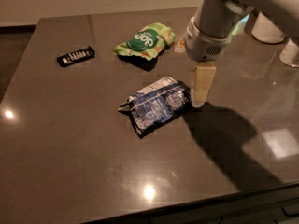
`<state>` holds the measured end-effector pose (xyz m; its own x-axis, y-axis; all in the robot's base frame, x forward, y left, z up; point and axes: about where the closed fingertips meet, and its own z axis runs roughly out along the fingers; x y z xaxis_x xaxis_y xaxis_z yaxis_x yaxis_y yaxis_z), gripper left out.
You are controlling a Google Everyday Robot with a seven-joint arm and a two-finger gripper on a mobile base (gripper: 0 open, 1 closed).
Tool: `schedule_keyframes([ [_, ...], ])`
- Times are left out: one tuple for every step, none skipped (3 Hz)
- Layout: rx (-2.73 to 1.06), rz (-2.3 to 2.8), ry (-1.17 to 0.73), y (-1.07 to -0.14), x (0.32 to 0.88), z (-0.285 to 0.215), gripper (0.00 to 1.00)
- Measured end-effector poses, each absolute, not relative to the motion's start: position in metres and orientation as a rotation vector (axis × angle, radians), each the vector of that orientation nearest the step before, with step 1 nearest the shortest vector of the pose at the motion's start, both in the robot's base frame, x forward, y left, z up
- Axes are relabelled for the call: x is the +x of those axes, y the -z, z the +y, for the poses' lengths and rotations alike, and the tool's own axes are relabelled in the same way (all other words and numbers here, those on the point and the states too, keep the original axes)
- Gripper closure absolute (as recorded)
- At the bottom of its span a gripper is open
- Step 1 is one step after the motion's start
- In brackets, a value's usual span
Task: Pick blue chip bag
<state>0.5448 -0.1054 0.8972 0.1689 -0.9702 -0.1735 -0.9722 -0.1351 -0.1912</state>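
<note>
The dark, glossy bench carried several items. The blue chip bag lay flat near the middle of the bench, crumpled, its long axis running slantwise from the near left toward the far right. Its dark foil showed white and silver print.

The gripper hung just beside the right end of the bag, pointing straight down with its pale tip low over the bench surface. It looked very close to the bag's edge, though contact could not be made out. It showed as a single cream block seen from the side, so I could not tell whether it was released or clenched, and nothing was visibly in its grasp. Above it the grey wrist rose toward the far right corner, and the arm cast a broad shadow over the bench toward the near right edge.

A green bag with a round dark-green logo lay toward the far edge, well apart from the blue bag. A small black bar with white marks sat nearer the far left corner. Two white vessels stood at the far right corner.
</note>
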Motion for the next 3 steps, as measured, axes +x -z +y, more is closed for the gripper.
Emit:
schedule_keyframes([
  [-2.273,1.837,-0.029,-0.879,0.539,-0.095,0.0],
  [-2.328,1.811,-0.048,-0.866,0.533,-0.086,0.0],
  [-2.366,1.786,-0.061,-0.858,0.528,-0.075,0.0],
])
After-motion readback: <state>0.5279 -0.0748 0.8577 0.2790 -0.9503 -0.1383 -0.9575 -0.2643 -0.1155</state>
